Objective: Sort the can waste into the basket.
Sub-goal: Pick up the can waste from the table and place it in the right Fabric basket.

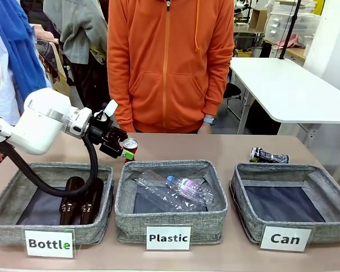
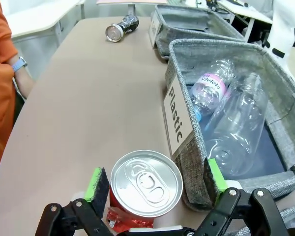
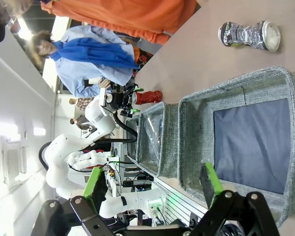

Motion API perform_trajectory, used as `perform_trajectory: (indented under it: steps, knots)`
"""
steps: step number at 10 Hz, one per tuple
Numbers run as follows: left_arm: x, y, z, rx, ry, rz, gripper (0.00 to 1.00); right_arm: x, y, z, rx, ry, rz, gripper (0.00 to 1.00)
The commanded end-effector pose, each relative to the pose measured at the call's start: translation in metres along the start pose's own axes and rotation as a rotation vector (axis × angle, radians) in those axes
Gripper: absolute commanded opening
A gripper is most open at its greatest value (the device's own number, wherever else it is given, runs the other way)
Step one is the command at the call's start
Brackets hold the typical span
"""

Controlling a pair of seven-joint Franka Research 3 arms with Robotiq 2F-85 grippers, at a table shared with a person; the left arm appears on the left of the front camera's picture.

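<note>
A red can (image 1: pixel 130 148) with a silver top (image 2: pixel 146 184) stands upright on the table just behind the "Plastic" bin. My left gripper (image 1: pixel 120 146) is open and straddles it, one green pad (image 2: pixel 97 183) next to the can and the other pad (image 2: pixel 216 174) by the bin's corner. A crushed dark can (image 1: pixel 268 156) lies on its side behind the grey "Can" basket (image 1: pixel 283 170), which holds nothing. From the right wrist camera, my right gripper (image 3: pixel 152 189) hangs open over the near edge of the Can basket (image 3: pixel 255 142), with the crushed can (image 3: pixel 248 34) beyond it.
The "Plastic" bin (image 1: pixel 171 226) holds clear bottles (image 1: pixel 175 190); the "Bottle" bin (image 1: pixel 5 207) holds brown bottles (image 1: pixel 79 205). A person in an orange hoodie (image 1: pixel 167 62) stands at the far edge. A white table (image 1: pixel 289 90) stands behind at the right.
</note>
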State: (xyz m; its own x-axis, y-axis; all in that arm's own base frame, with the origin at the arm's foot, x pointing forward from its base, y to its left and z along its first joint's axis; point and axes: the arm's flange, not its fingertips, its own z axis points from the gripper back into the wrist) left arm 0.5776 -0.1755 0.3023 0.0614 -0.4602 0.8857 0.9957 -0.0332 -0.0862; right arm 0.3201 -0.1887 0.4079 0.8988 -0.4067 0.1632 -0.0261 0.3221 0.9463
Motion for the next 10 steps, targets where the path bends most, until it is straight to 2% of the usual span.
perform_trajectory:
  steps: [1,6,7,8,9,10]
  knots:
    - [0.002,0.005,-0.002,-0.015,-0.013,0.006,1.00,0.002,0.000,-0.001,0.024,-0.017,0.020,1.00]
    - [0.000,0.014,-0.005,-0.018,-0.022,0.025,1.00,0.002,0.000,-0.001,0.024,-0.017,0.020,1.00]
    - [-0.001,0.016,-0.006,-0.011,-0.012,0.013,0.66,0.002,0.000,-0.001,0.024,-0.017,0.020,1.00]
    - [-0.001,0.017,-0.007,-0.013,-0.005,0.019,0.43,0.002,0.000,-0.001,0.024,-0.017,0.020,1.00]
    - [-0.001,0.016,-0.007,-0.014,-0.004,0.016,0.08,0.002,0.000,-0.001,0.024,-0.017,0.020,1.00]
    - [0.000,0.017,-0.006,-0.014,-0.008,0.015,0.00,0.002,0.000,-0.001,0.024,-0.017,0.020,1.00]
